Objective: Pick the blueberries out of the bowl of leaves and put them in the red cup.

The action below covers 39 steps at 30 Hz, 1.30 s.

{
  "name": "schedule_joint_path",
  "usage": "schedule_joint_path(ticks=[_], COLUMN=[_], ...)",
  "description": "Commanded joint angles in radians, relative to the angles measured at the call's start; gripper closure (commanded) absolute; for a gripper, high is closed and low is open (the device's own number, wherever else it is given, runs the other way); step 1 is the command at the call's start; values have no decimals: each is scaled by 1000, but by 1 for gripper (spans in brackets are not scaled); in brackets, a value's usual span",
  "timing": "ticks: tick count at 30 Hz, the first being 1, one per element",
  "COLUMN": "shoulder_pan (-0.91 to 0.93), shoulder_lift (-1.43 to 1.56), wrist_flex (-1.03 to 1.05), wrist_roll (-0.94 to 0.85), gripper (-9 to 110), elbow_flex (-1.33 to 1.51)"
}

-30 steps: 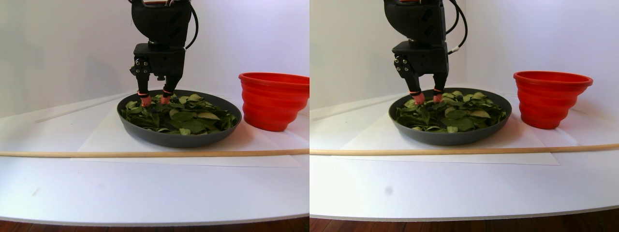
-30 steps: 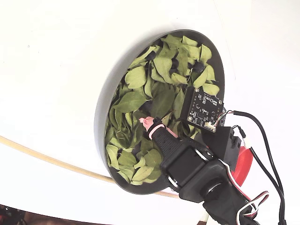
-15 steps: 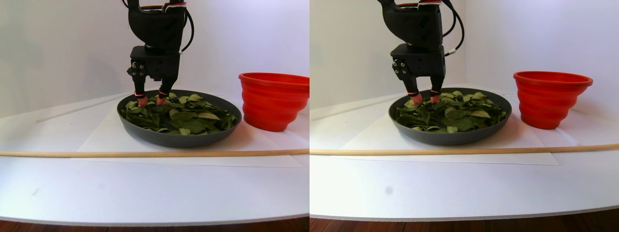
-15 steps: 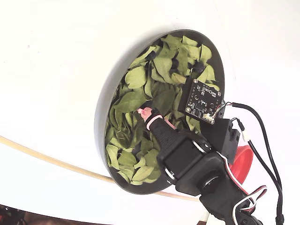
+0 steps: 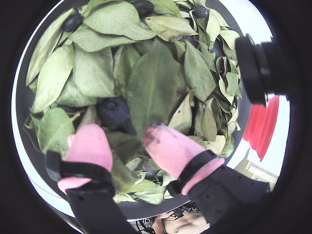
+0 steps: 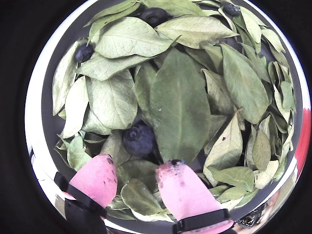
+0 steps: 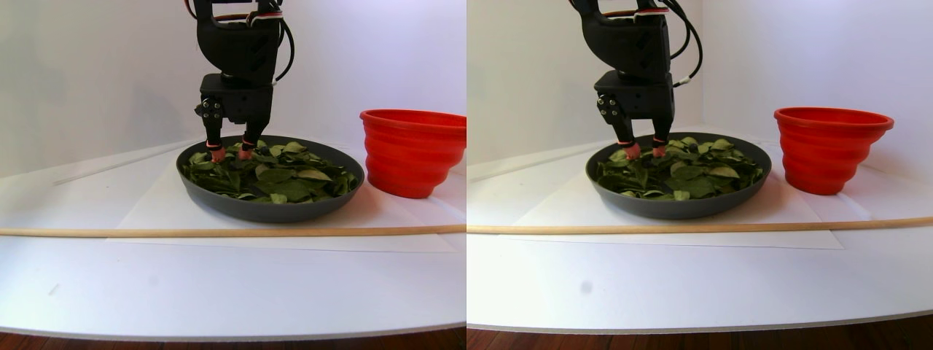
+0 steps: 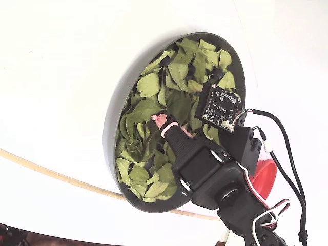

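Observation:
In both wrist views a dark blueberry (image 5: 113, 111) (image 6: 139, 139) lies among the green leaves (image 6: 180, 97), just ahead of the gap between my pink fingertips (image 5: 90, 141). My gripper (image 5: 124, 139) (image 6: 137, 173) is open, its tips down on the leaves at the back left of the dark grey bowl (image 7: 270, 211) in the stereo pair view. Other blueberries (image 6: 84, 52) (image 6: 153, 14) peek out near the far rim. The red cup (image 7: 412, 153) stands right of the bowl, and its red edge (image 8: 264, 177) shows behind the arm in the fixed view.
A thin wooden stick (image 7: 219, 232) lies across the white table in front of the bowl. A white wall stands close behind. A small camera board (image 8: 220, 107) on the arm hangs over the leaves.
The gripper has moved a little toward the back of the bowl, upward in the fixed view, still open with its tips low over the leaves.

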Motion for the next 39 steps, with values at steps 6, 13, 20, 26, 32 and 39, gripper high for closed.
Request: schedule_joint_path(ticks=[6,13,20,26,32,39], shoulder_pan=[18,17,14,12,5,5], shoulder_lift=[-11,-28,-49,-80,-95,-107], wrist_flex=[-31,-48,-71,-109,-121,-123], wrist_roll=[-6,5,15,28,38,38], gripper=[86,85,85,84,84,84], elbow_flex=[-49,-58,-63,-66,-74,-83])
